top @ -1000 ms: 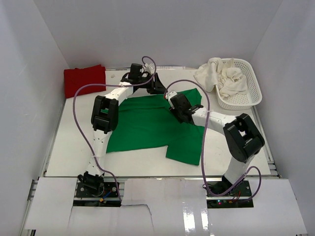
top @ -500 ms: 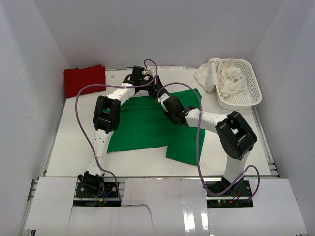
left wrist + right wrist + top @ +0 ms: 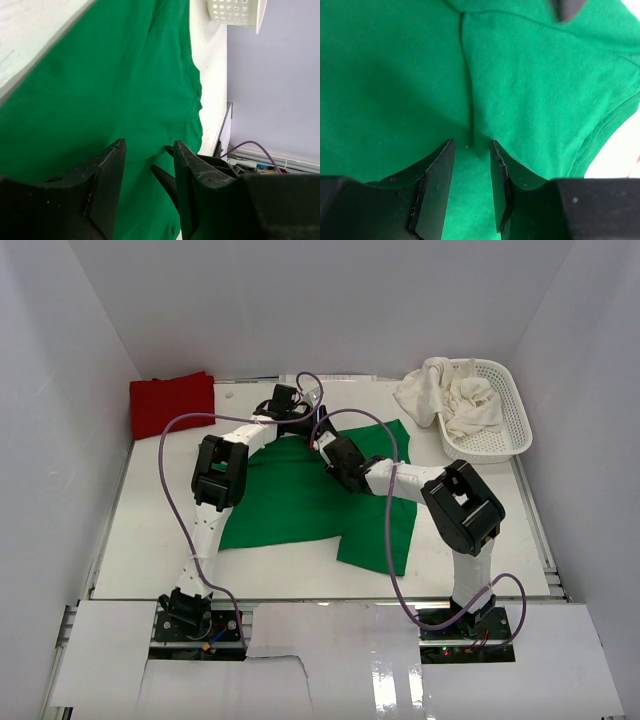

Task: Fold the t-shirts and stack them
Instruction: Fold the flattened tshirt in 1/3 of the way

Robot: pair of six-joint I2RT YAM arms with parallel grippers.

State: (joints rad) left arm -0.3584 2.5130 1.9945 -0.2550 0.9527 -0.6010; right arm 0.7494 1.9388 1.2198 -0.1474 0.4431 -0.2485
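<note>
At the middle of the worktop [image 3: 150,540] lies one bright green t-shirt [image 3: 290,495], spread flat, its far edge under both claws. One red t-shirt [image 3: 170,403] sits folded at the far left corner, well apart from the green one. One white mesh basket [image 3: 520,415] stands at the far right, with cream-white t-shirts [image 3: 455,395] heaped in it and spilling over its left rim; how many are in the heap cannot be told.

Two arms reach in from the near edge, and their two claws meet close together over the far middle of the green cloth. Seen from its wrist, the left claw [image 3: 147,145] stands about half open over the green t-shirt, with nothing between its fingers. The right claw [image 3: 471,142] has a narrower gap. A raised crease of the green cloth runs into that gap, but the fingers have not pinched it.
</note>
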